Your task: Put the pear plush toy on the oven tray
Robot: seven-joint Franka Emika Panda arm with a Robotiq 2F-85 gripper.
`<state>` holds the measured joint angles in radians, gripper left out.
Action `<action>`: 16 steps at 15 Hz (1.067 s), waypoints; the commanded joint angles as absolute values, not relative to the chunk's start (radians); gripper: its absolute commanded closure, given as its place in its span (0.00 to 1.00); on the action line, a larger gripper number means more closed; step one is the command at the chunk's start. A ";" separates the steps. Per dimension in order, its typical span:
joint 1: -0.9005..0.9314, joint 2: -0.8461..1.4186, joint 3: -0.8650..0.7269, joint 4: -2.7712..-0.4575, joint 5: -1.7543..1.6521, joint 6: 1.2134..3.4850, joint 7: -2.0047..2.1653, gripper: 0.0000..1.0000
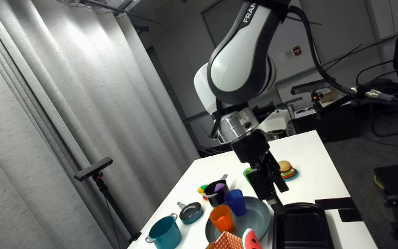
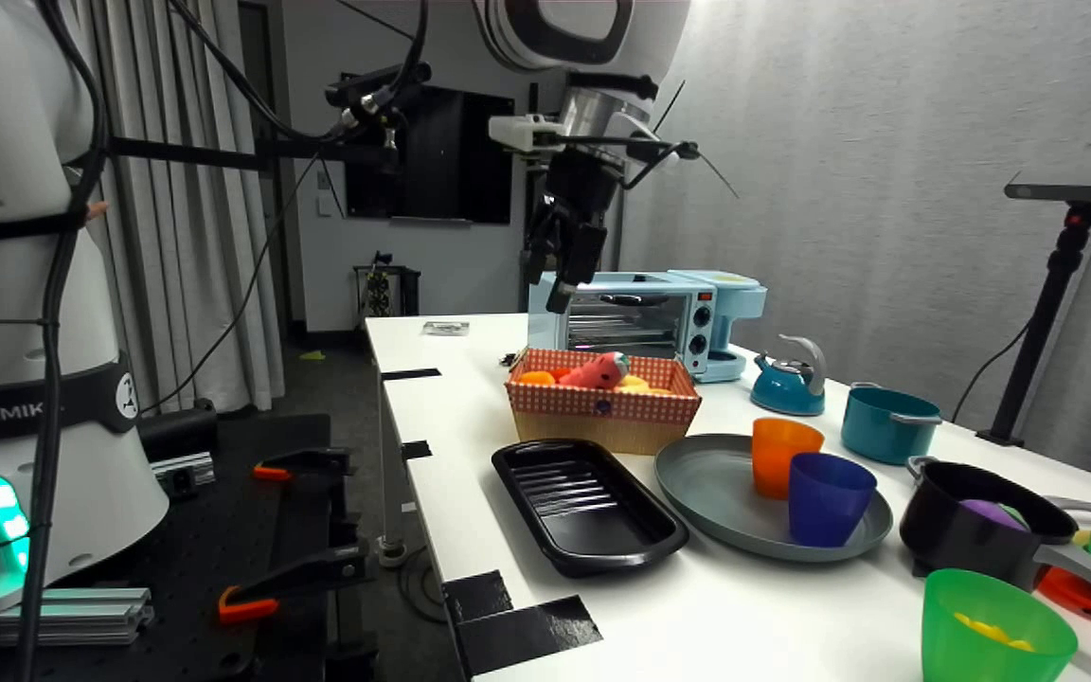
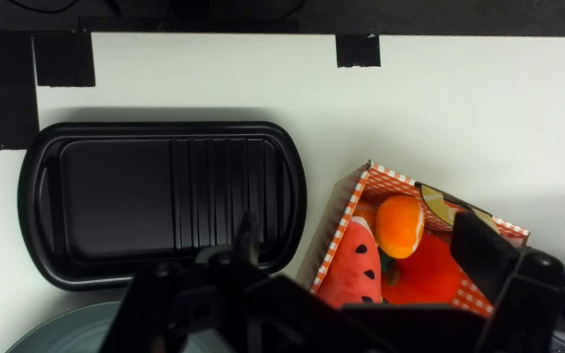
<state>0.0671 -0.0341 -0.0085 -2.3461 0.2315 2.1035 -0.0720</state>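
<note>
Jaws wide apart, nothing gripped, over the checked basket (image 2: pixel 564 432), likely spread for a plump pick! The pear plush toy (can't spot it, perhaps buried inside) isn't on the oven tray (image 3: pixel 115 196), handily just beside.

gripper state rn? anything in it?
Gripper: open, jaws wide apart in the wrist view, holding nothing.
</note>
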 commanded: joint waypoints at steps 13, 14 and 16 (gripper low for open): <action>0.079 0.345 0.065 -2.023 0.011 2.149 -0.080 0.00; 0.078 0.359 0.066 -2.007 0.005 2.149 -0.081 0.00; 0.079 0.384 0.066 -1.976 -0.008 2.147 -0.081 0.00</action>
